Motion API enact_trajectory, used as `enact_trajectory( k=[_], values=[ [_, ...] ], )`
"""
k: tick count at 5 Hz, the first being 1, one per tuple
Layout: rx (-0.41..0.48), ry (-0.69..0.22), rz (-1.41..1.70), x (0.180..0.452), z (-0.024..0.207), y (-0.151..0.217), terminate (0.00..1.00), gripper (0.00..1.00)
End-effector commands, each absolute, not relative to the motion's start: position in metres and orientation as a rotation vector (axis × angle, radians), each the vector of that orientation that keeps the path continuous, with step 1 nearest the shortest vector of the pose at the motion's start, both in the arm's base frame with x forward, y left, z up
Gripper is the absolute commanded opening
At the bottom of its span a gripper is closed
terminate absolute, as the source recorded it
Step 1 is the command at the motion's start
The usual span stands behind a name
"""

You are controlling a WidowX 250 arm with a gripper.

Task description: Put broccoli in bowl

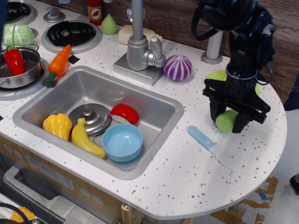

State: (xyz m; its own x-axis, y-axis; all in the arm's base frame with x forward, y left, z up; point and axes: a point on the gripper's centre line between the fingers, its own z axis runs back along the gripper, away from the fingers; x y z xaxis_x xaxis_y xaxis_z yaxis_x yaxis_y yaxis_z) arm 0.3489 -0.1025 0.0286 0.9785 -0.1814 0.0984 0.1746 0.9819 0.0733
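The broccoli (226, 121), a lumpy light-green toy, sits between the black fingers of my gripper (227, 120) at the right of the counter. The gripper is shut on it and holds it on the white speckled countertop. The light blue bowl (122, 142) stands empty in the front of the metal sink (154, 105), well to the left of the gripper and lower.
In the sink lie a banana (86, 139), a yellow squash (57, 125), a pot lid (91, 118) and a red piece (125, 113). A blue toy knife (215, 149) lies between sink and gripper. A purple onion (178, 67), the faucet (138, 44) and a green plate (216, 77) stand behind.
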Motion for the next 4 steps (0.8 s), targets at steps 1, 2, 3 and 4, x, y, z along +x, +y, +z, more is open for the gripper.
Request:
enact_trajectory(
  k=[1, 2, 3, 4],
  values=[
    [0.169, -0.145, -0.168, 0.338, 0.068, -0.067, 0.0, 0.0],
    [0.199, -0.131, -0.175, 0.322, 0.063, -0.028, 0.0, 0.0],
    [0.159, -0.14, -0.185, 0.308, 0.048, 0.016, 0.0, 0.0],
    [0.104, -0.11, -0.149, 0.299, 0.039, 0.037, 0.0, 0.0]
  ],
)
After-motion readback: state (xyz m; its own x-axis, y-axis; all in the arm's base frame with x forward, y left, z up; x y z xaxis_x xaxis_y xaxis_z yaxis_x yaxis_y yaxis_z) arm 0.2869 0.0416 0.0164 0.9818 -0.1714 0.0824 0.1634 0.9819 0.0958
